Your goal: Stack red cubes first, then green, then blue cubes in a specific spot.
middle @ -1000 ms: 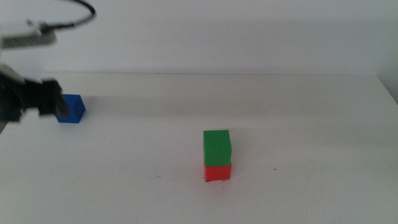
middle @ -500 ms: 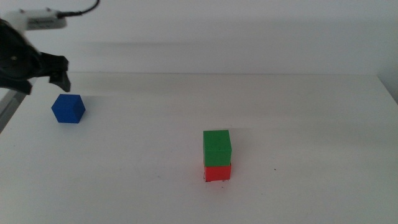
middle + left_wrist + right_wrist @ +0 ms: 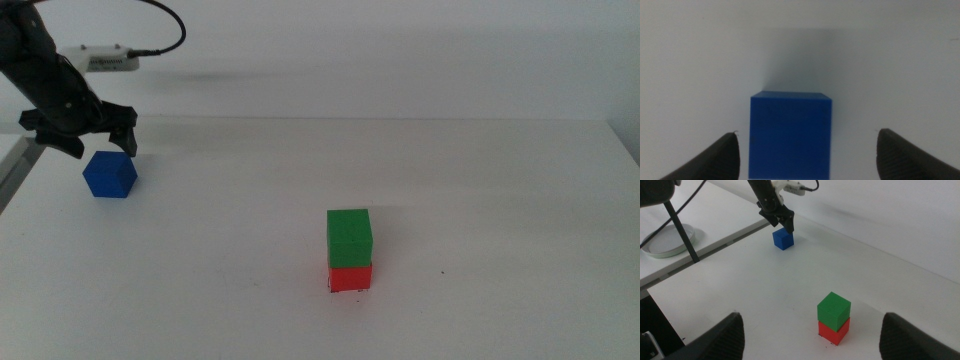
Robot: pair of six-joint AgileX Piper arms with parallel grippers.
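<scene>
The green cube [image 3: 349, 239] sits on the red cube [image 3: 350, 276] at the table's centre front; both also show in the right wrist view, green cube [image 3: 833, 310] on red cube [image 3: 834, 331]. Thin black corner marks show at the red cube's base. The blue cube [image 3: 110, 175] lies alone at the far left. My left gripper [image 3: 100, 147] hangs open just above and behind it; in the left wrist view the blue cube [image 3: 790, 135] lies between the two spread jaws. My right gripper [image 3: 810, 340] is open, held back and high, out of the middle view.
A small black speck [image 3: 441, 272] marks the table right of the stack. The table's left edge [image 3: 18, 170] runs close to the blue cube. A round dish [image 3: 667, 240] and a dark stand pole [image 3: 682, 230] are beyond that edge.
My left gripper has moved down and across to a spot above and behind the blue cube, jaws pointing down. The cubes have not moved.
</scene>
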